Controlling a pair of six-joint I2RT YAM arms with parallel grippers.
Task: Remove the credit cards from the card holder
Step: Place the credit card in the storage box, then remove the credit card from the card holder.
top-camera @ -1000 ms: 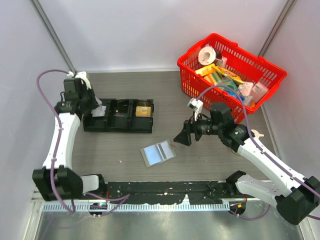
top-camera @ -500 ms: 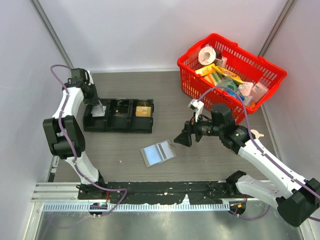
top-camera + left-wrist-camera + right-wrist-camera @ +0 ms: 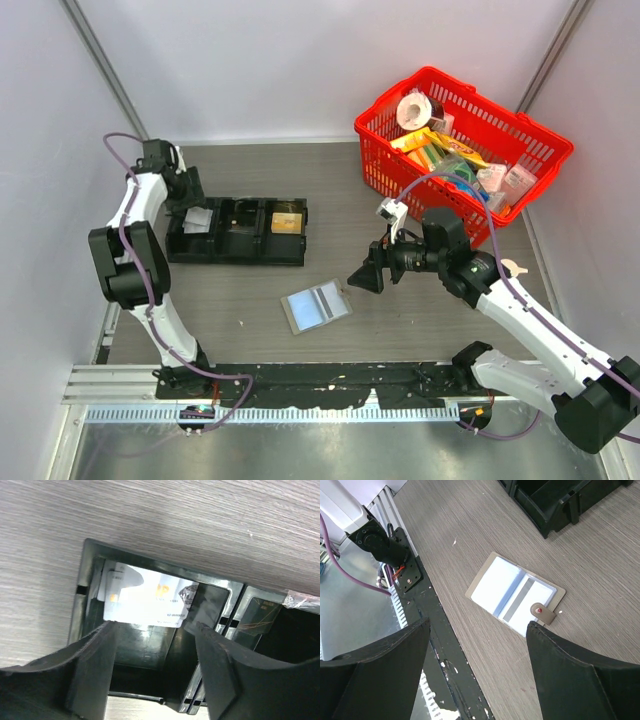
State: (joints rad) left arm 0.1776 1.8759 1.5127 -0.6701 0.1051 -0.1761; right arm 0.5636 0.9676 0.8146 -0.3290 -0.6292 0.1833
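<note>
Card holder [image 3: 316, 306] lay open and flat on the counter [image 3: 240, 290], near the middle towards the front edge, touched by neither arm. In the right wrist view the card holder [image 3: 515, 594] showed pale whitish-blue panels facing up with a grey strip between them, and a small tab [image 3: 541, 612] with a red snap at one edge. Could not tell if any cards sat inside its pockets.

Credit cards [image 3: 150, 600] lay in the left end compartment of the long black tray [image 3: 240, 232], at the left rear of the counter. At least two overlapped; the top one showed a chip and a printed number line. The middle compartment held something dark with gold lines, not identifiable.

Left fingers [image 3: 90, 670] were spread wide with nothing between them, hanging just above that left compartment with the cards in view between the tips.

Right fingers [image 3: 580, 680] were also spread wide and empty, above the counter, just right of the card holder and aimed towards it, not touching.

Red basket [image 3: 385, 160] full of assorted packaged goods stood at the far right, well apart from the card holder.
</note>
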